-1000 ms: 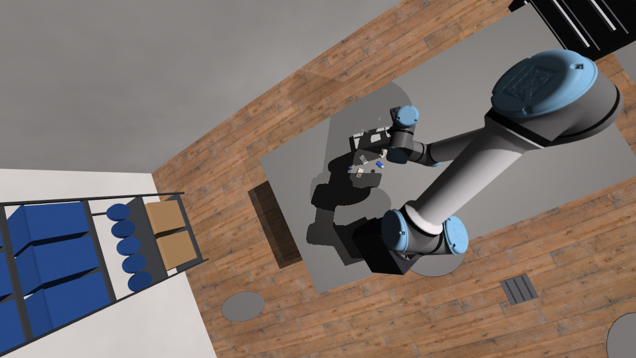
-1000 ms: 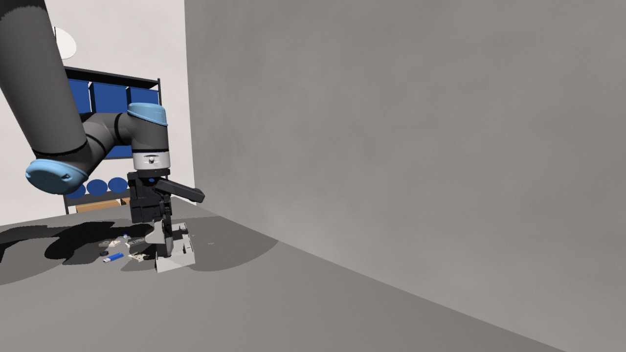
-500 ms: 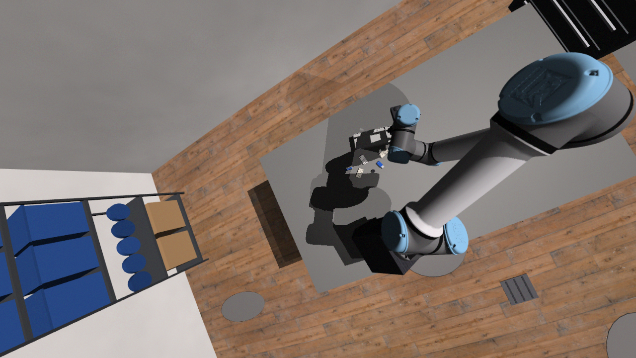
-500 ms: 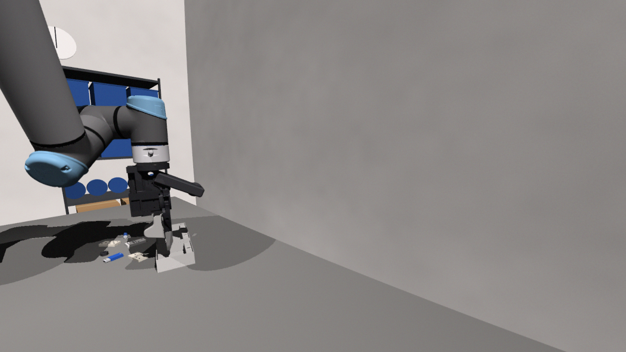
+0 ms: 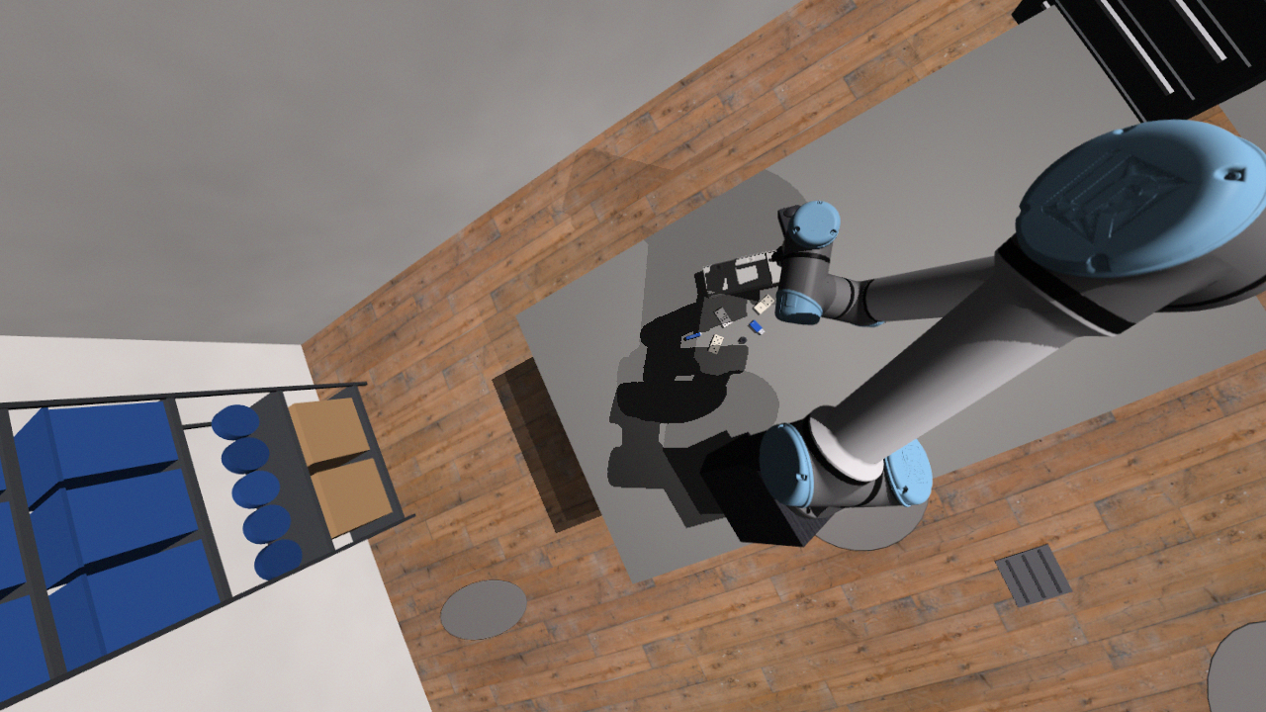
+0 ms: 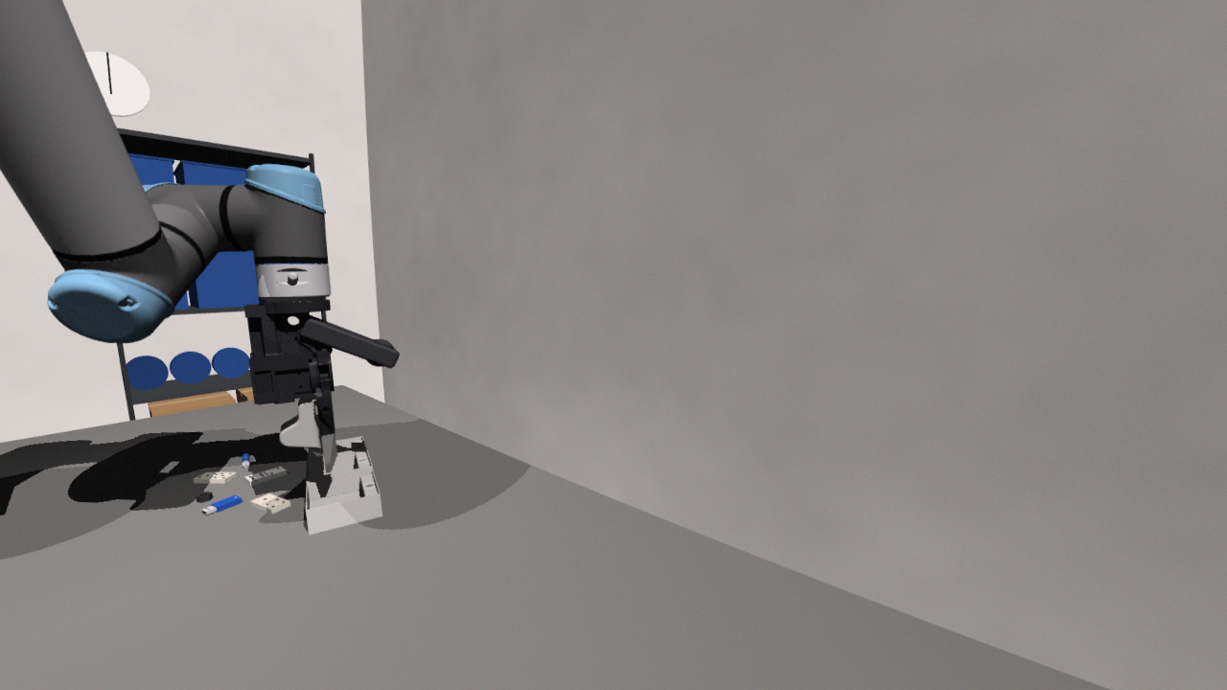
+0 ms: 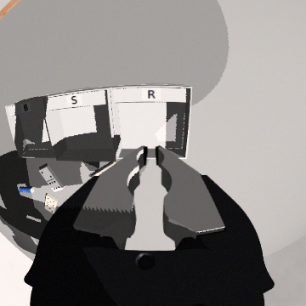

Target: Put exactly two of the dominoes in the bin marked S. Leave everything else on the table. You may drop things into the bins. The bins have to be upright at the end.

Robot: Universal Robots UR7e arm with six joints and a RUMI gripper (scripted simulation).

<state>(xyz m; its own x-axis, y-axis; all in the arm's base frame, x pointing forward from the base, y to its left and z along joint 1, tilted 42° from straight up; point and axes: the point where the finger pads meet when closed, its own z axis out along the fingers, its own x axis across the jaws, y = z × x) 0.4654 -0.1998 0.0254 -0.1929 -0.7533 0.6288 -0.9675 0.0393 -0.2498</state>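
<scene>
Reading the wrist view, you could make out B, S and R on the joined bins [image 5: 705,281] [image 6: 343,517] [image 7: 127,94], lettering that you could not read from the top or exterior view; the middle bin, S, showed a pale, partly shadowed interior. Your gripper [image 6: 326,470] [image 7: 151,148] had its jaws drawn nearly together on nothing, beside R's near wall in the wrist view. You had three dominoes, a cream one [image 5: 763,304] [image 6: 270,502] [image 7: 103,168], a shaded one [image 5: 723,316] [image 6: 266,473] [image 7: 51,178] and another cream one [image 5: 715,343] [image 6: 216,476] [image 7: 50,203], on the table [image 5: 903,203] [image 6: 600,600] [image 7: 263,85] outside the bins.
</scene>
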